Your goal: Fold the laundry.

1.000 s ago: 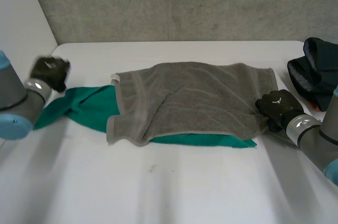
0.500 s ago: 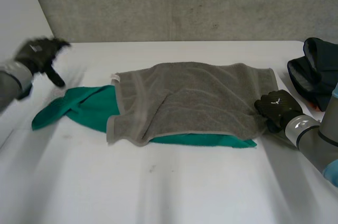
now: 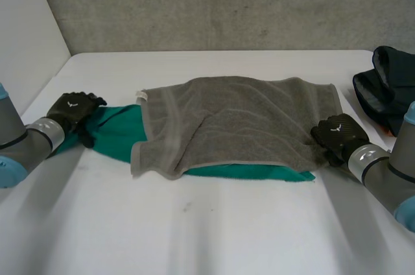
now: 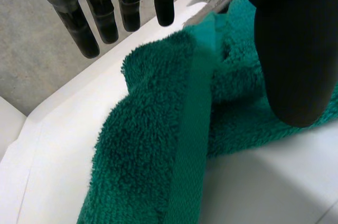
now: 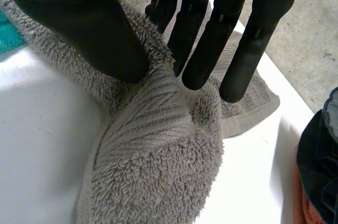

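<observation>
The near half of the table is bare white from side to side, with open room in front of both arms.

Further in, the left hand is at the left end of the green towel. Its fingers are straight and apart from the thumb, which hangs over the bunched green pile; nothing is pinched.

The right hand is at the right edge of the grey towel, close to the near right corner. Its thumb and fingers squeeze a raised ridge of the ribbed hem between them.

The grey towel lies spread across the middle of the table, on top of the green one. Its near left corner is rumpled and a crease runs slanting through its middle. A strip of green shows along its near edge, and the rest of the green trails out to the left.

A dark blue garment is heaped at the table's right edge, beyond the right hand and apart from the grey towel. Bare table runs behind the towels to a grey concrete wall, and a white panel closes the left side.
</observation>
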Robot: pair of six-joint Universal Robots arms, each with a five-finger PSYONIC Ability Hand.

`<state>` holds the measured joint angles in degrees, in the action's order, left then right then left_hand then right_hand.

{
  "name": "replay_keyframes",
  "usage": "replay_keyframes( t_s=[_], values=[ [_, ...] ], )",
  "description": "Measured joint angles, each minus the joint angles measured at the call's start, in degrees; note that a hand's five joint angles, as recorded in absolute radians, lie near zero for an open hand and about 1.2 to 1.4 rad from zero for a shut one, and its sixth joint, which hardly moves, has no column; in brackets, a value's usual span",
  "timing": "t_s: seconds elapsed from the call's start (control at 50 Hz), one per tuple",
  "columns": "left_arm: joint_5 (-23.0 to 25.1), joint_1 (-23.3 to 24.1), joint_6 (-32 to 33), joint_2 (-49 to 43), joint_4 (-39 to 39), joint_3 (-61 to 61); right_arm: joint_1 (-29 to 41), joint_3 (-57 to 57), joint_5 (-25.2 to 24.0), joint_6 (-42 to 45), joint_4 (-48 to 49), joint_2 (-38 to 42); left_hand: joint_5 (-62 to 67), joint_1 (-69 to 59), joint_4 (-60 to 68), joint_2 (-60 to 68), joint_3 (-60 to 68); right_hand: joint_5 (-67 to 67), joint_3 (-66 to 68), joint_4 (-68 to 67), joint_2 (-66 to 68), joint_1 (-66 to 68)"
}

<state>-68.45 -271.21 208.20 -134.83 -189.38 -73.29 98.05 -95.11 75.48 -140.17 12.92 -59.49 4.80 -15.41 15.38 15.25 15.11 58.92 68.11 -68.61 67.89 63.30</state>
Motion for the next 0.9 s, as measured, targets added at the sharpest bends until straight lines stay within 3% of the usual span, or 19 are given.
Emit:
replay_keyframes(
  t_s=[0.08, 0.16, 0.22, 0.34, 0.56, 0.68, 0.78, 0.88, 0.9],
  values=[
    [0.01, -0.01, 0.69, -1.42, -0.12, 1.16, 0.07, 0.07, 0.25, 0.10, 0.00, 0.37, 9.45, -10.03, 8.81, 9.33, 8.89, 0.00, 0.00, 0.00, 0.00, 0.00],
    [0.04, 0.11, 1.24, -2.66, -0.38, 2.38, 0.14, 0.09, 0.57, 0.29, 0.00, 0.62, 35.83, -38.45, 36.41, 36.58, 36.42, 0.00, 0.00, 0.00, 0.00, 0.00],
    [-0.02, 0.41, 1.52, -3.47, -0.90, 3.39, 0.19, 0.10, 0.82, 0.43, 0.00, 0.77, 48.14, -45.75, 51.19, 51.40, 50.63, 0.00, 0.00, 0.00, 0.00, 0.00],
    [-2.37, 1.16, 1.63, -3.82, -2.71, 5.47, 0.21, 0.03, 1.28, 0.52, 0.00, 0.81, 48.93, -45.75, 53.23, 52.71, 52.34, 0.01, 0.00, 0.00, 0.00, 0.00],
    [-18.94, -1.14, -4.84, 5.32, -10.71, 15.28, 0.37, 0.08, 1.72, 0.29, 0.00, 0.68, 48.92, -46.79, 53.31, 52.91, 52.86, 0.00, 0.00, 0.00, 0.00, 0.00],
    [-24.52, -4.03, -9.65, 10.47, -11.94, 25.00, 0.85, 0.16, 1.94, 0.35, 0.00, 0.64, 48.92, -46.79, 53.31, 53.13, 52.87, 0.00, 0.00, 0.00, 0.00, 0.00],
    [-23.44, -5.61, -11.02, 11.19, -8.37, 31.49, 1.21, 0.09, 2.29, 0.44, 0.00, 0.61, 48.93, -46.80, 53.32, 53.15, 52.86, 0.00, 0.00, 0.00, 0.00, 0.00],
    [-18.04, -6.24, -11.46, 9.81, -4.07, 32.25, 1.38, -0.06, 2.49, 0.55, 0.00, 0.60, 48.93, -46.91, 53.32, 53.17, 52.97, 0.00, 0.00, 0.00, 0.00, 0.00],
    [-16.11, -6.32, -11.60, 9.37, -3.40, 30.82, 1.38, -0.09, 2.50, 0.57, -0.01, 0.57, 41.05, -38.27, 42.55, 41.33, 42.52, 0.00, 0.00, 0.00, 0.00, 0.00]
  ],
)
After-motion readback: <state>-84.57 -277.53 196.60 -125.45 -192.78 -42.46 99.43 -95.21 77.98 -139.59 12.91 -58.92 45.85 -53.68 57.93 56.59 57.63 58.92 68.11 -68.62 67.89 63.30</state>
